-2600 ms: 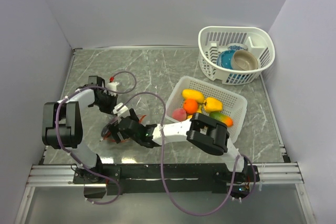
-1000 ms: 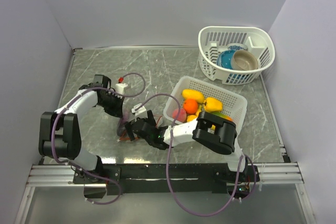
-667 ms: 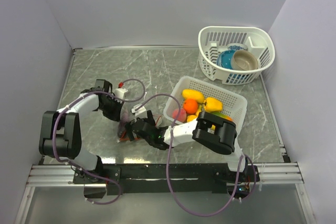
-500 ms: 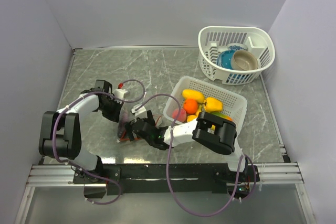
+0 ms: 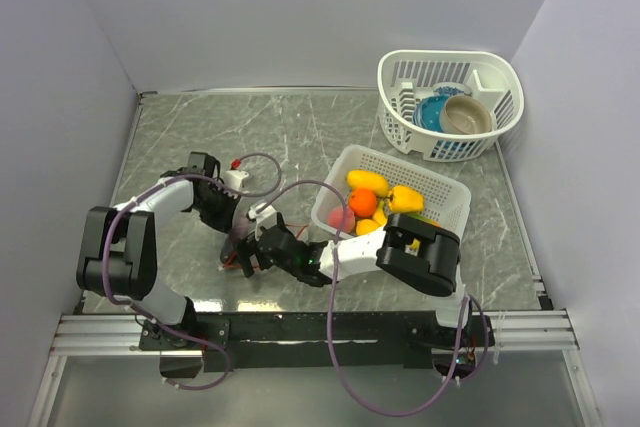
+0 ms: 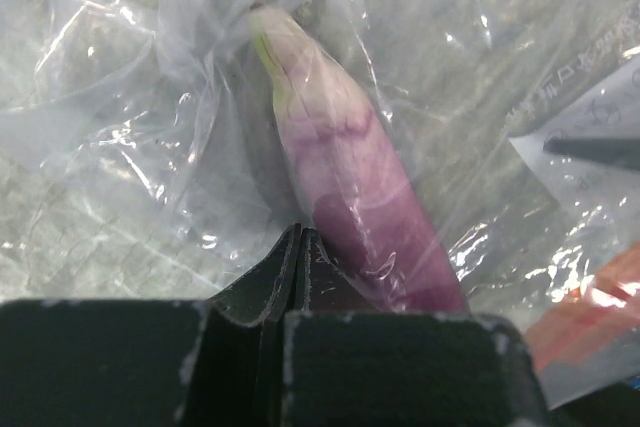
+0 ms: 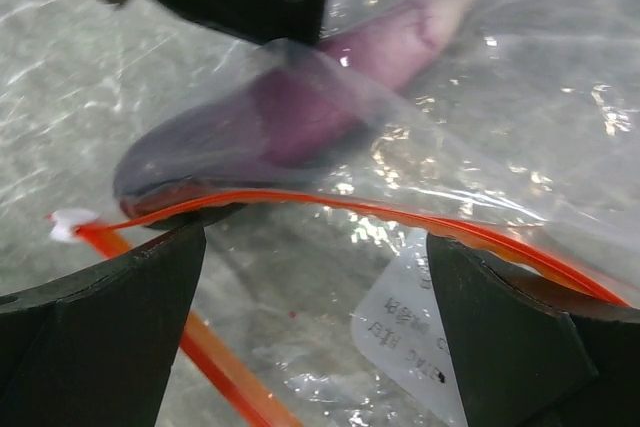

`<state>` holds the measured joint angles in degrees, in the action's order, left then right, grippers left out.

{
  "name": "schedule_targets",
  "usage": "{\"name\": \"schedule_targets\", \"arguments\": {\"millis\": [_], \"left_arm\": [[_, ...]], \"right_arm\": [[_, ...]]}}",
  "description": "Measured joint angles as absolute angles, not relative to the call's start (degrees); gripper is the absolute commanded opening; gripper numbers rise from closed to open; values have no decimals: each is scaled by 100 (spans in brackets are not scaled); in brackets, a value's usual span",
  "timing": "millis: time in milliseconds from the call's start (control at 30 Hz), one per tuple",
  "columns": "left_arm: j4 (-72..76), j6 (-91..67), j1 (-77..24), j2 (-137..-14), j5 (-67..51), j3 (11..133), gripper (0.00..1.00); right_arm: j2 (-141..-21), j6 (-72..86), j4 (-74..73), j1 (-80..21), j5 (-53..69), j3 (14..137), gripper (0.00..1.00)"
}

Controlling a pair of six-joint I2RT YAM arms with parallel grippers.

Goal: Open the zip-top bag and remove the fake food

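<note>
Zip-top bag (image 5: pixel 238 245) sits near the front-left of the table (image 5: pixel 300 137), between the two grippers. One purple vegetable (image 6: pixel 350 197) is inside the film, pale at its tip. The red-orange zip strip (image 7: pixel 330 202) runs across the right wrist view.

Left gripper (image 6: pixel 297 252): fingers pressed together, pinching bag film just beside the vegetable. Right gripper (image 7: pixel 315 247): fingers wide apart, the bag rim between them, gripping nothing.

Against 2.6 s ago: bag and both grippers have shifted right, towards the mesh basket (image 5: pixel 455 192). The left gripper has come in from the rear-left to the bag's top. Against 0.5 s ago: the right arm's elbow has moved slightly right; the bag has barely changed.

Surface: grey marbled table, plain pale walls (image 5: pixel 300 17) on three sides.

The rest of the fake food (image 5: pixel 368 182) (yellow, orange, pink) lies in the mesh basket, just right of the right gripper. Round basket (image 5: pixel 395 72) with bowls (image 5: pixel 465 115) at the rear-right corner, well apart. Bare table lies behind the bag and at rear-left.
</note>
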<state>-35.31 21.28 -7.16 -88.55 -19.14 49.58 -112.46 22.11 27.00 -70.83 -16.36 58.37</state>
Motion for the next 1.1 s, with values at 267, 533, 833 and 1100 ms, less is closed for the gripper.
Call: {"name": "schedule_targets", "arguments": {"millis": [267,533,833,1100], "left_arm": [[-3398,2023,-886,-8949,-1911,4958,1],[-3343,1953,-1004,-8954,-1900,4958,1],[-3415,1881,-1236,-8954,-1955,5113,1],[-3494,1975,-1236,-8952,-1959,5113,1]], "right_arm": [[-11246,2143,2700,-7083,-1590,5857,100],[-11246,2049,2670,-7083,-1671,6034,100],[-11493,1865,2502,-7083,-1763,6823,100],[-11736,1664,2359,-7085,-1927,6864,100]]}}
